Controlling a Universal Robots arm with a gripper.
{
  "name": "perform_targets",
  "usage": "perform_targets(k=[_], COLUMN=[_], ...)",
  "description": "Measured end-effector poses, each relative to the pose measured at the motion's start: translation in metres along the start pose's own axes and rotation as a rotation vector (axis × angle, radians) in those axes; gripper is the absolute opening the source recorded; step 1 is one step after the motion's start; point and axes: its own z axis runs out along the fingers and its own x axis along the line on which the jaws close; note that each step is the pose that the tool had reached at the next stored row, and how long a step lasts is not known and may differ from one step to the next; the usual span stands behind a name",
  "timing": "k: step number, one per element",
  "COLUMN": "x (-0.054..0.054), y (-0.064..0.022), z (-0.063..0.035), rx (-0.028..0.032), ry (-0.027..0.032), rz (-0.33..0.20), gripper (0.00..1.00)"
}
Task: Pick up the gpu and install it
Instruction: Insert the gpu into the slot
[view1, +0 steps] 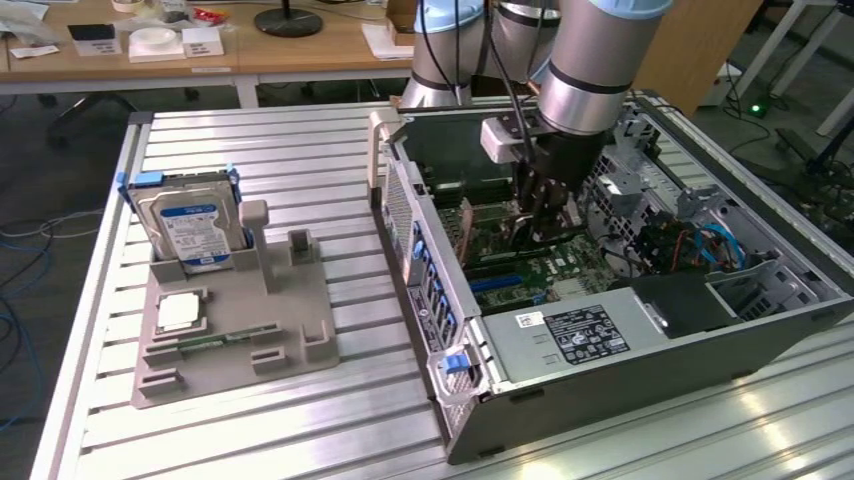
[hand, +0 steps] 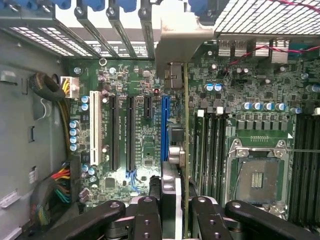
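Observation:
My gripper (view1: 545, 218) is down inside the open computer case (view1: 441, 300), shut on the gpu (view1: 470, 232). In the wrist view the gpu (hand: 186, 125) shows edge-on as a thin card. Its silvery bracket (hand: 182, 40) lies against the case's rear slot openings. The card stands over the green motherboard (hand: 140, 125), just beside the long blue slot (hand: 165, 127). My gripper (hand: 185, 212) clamps the card from both sides with its black fingers (hand: 148, 215). I cannot tell whether the card's lower edge sits in a slot.
On the exterior view's left, a grey fixture (view1: 240, 330) holds a hard drive (view1: 187, 225) with a blue-white label, a processor chip (view1: 178, 312) and a green memory stick (view1: 220, 340). Inside the case are a power supply (view1: 581, 335), cable bundles (view1: 694, 245) and an empty processor socket (hand: 260, 177).

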Motion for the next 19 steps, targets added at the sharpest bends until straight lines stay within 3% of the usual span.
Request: perform_targets(k=[10,15,19], x=[0.003,0.003,0.004], y=[0.0048,0.0133,0.0146], z=[0.0135,0.0185,0.0217], rx=[0.0003,0.0003,0.0002], ry=[0.0008,0.0008,0.001], rz=[0.008,0.008,0.008], gripper=[0.28,0.28,0.28])
